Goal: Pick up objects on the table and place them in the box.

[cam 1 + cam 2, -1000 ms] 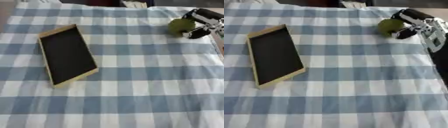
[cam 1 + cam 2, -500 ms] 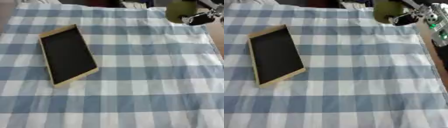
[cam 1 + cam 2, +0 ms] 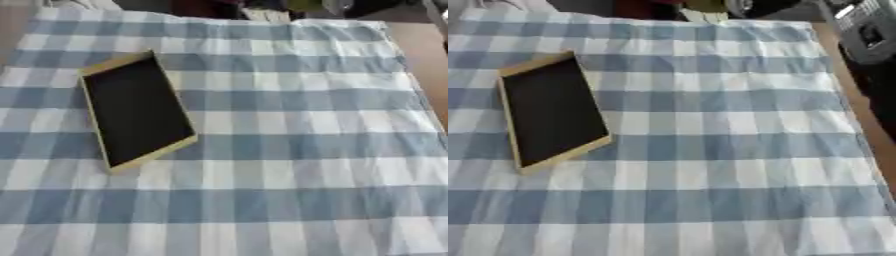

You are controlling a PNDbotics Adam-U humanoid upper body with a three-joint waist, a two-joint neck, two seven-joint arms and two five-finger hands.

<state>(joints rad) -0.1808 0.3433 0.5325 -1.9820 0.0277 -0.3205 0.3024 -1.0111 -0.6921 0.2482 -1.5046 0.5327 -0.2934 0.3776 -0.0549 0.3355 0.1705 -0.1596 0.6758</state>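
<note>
A shallow box (image 3: 154, 154) with a pale wooden rim and a black inside lies on the left half of the checked cloth, slanted, with nothing in it. A green round object (image 3: 704, 4) shows only as a sliver at the top edge, lifted off the cloth. My right hand (image 3: 750, 6) is beside it at the top edge and mostly cut off; it seems shut on the object. The right forearm (image 3: 866, 26) comes in from the upper right corner. My left hand is in no view.
A blue and white checked cloth (image 3: 289, 150) covers the table. The brown table edge (image 3: 430, 65) runs down the right side. A small white thing (image 3: 267, 14) sits at the far edge, with dark shapes behind it.
The right hand has lifted the green object off the cloth's far right corner, carrying it up and leftward to the top edge. The box has stayed put.
</note>
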